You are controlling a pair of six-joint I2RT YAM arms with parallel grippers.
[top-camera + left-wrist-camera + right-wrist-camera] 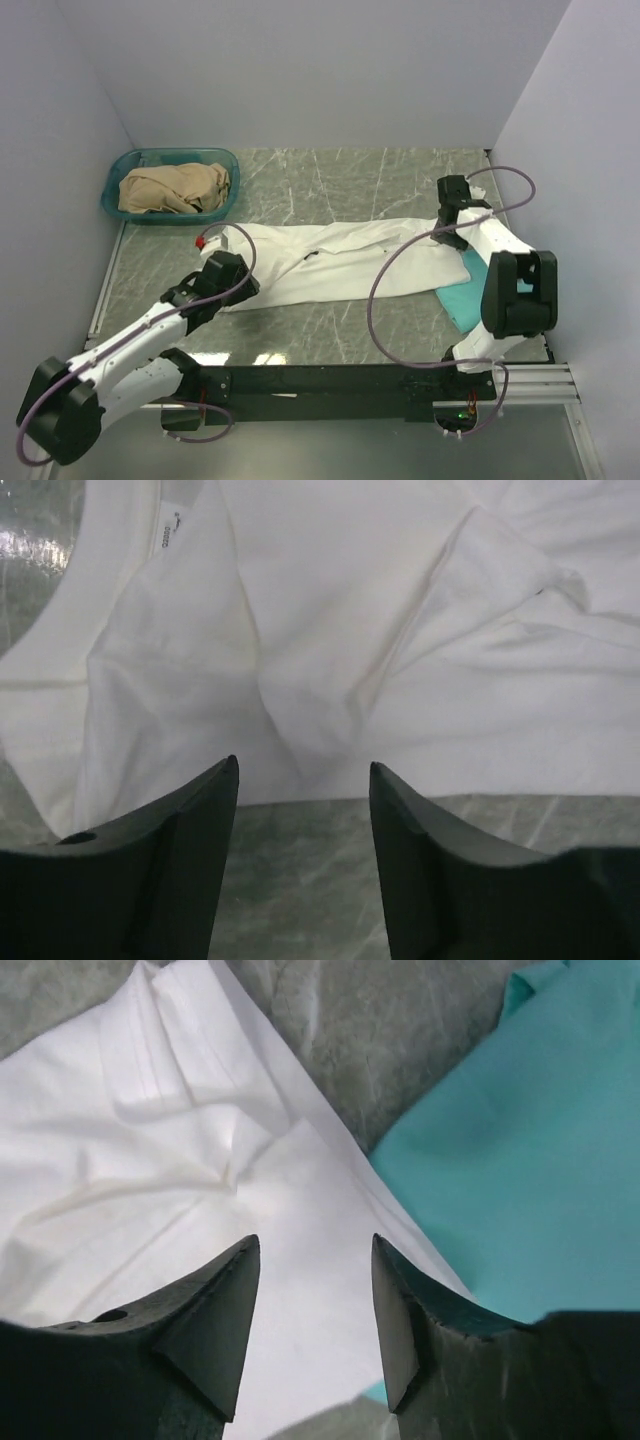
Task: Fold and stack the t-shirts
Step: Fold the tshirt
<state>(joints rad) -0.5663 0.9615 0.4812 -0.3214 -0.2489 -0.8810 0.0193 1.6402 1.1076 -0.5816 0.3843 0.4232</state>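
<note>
The white t-shirt [340,262] lies stretched left to right across the marble table, folded into a long band, with a small black print near its middle. It fills the left wrist view [350,630] and the left half of the right wrist view [150,1180]. The teal-green t-shirt [470,300] lies under its right end, mostly hidden by the right arm; it shows in the right wrist view [530,1160]. My left gripper [222,262] is open and empty at the shirt's left end [303,770]. My right gripper [452,225] is open and empty above the shirt's right end [315,1245].
A teal plastic basket [118,180] holding tan cloth [175,188] stands at the back left. White walls close in the table on the left, back and right. A black rail [330,380] runs along the near edge.
</note>
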